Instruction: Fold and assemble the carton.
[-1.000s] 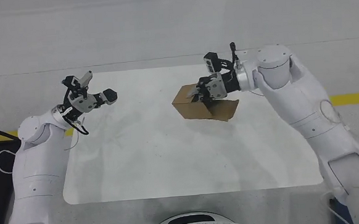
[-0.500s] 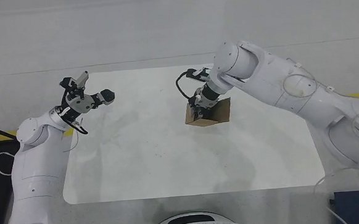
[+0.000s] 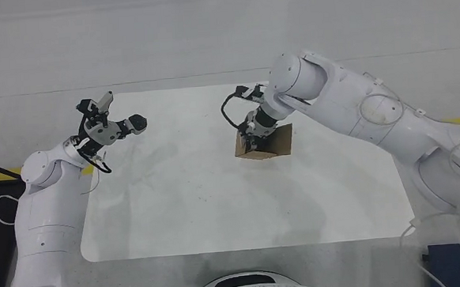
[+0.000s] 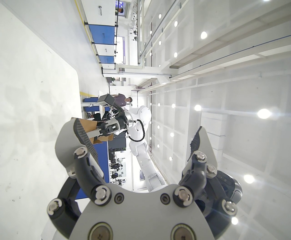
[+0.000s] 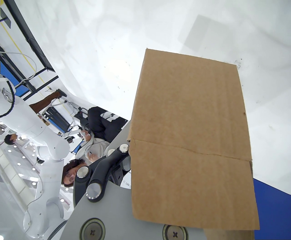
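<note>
The brown cardboard carton (image 3: 268,142) is held in the air above the white table (image 3: 218,215), right of centre toward the far edge. My right gripper (image 3: 251,131) sits at its left end, shut on a flap. In the right wrist view a carton panel (image 5: 191,127) with a crease across it covers the fingertips. My left gripper (image 3: 124,125) hangs above the table's far left corner, well apart from the carton, open with nothing between its fingers (image 4: 84,136). From the left wrist view, the carton (image 4: 89,126) shows far off with the right gripper (image 4: 106,129) on it.
The right arm's forearm and elbow (image 3: 346,97) stretch over the table's far right part. The table's near half (image 3: 243,222) is bare white surface with rounded corners. Grey floor lies beyond the far edge.
The right arm has swung its elbow out over the table. The carton turned in its grip and shifted slightly right and toward me. The left arm stayed almost still.
</note>
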{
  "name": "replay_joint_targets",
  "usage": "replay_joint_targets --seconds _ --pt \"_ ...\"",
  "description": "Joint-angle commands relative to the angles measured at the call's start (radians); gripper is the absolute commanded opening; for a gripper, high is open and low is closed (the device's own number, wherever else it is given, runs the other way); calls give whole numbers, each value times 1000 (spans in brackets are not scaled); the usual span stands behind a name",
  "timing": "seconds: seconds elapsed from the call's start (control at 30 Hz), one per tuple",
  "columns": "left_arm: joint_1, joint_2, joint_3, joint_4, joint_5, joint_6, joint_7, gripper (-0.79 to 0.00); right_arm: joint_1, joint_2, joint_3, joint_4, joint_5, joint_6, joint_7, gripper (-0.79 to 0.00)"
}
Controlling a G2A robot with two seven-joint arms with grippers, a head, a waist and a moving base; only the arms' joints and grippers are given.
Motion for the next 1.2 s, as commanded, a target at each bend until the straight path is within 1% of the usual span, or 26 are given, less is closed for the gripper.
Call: replay_joint_targets --seconds 0.0,0.3,0.33,0.37,0.43,0.47,0.53,0.6,0.7,0.83,0.9,0.97,1.03,1.1,1.17 --pt "0 0 0 0 0 0 0 0 0 0 0 -1 10 5 -3 0" --pt "0 0 0 0 0 0 0 0 0 0 0 -1 10 5 -3 0" --pt "0 0 0 0 0 0 0 0 -3 1 6 -5 14 -9 -13 0" --pt "0 0 0 0 0 0 0 0 -19 8 33 -17 31 -64 -61 0" --pt "0 0 0 0 0 0 0 0 -62 39 90 -67 54 -174 -130 0" --pt "0 0 0 0 0 0 0 0 -82 57 112 -96 42 -198 -168 0" --pt "0 0 0 0 0 0 0 0 -118 97 152 -190 -3 -203 -232 0" --pt "0 0 0 0 0 0 0 0 -162 141 199 -294 -48 -177 -292 0" --pt "0 0 0 0 0 0 0 0 -249 210 274 -426 -95 -166 -313 0" --pt "0 0 0 0 0 0 0 0 -402 295 377 -551 -158 -233 -344 0" --pt "0 0 0 0 0 0 0 0 -494 334 421 -614 -218 -251 -395 0" --pt "0 0 0 0 0 0 0 0 -590 370 459 -674 -282 -240 -455 0" --pt "0 0 0 0 0 0 0 0 -686 398 496 -715 -321 -184 -531 0" --pt "0 0 0 0 0 0 0 0 -761 415 522 -739 -325 -149 -589 0" --pt "0 0 0 0 0 0 0 0 -810 420 536 -718 -319 -143 -634 0"
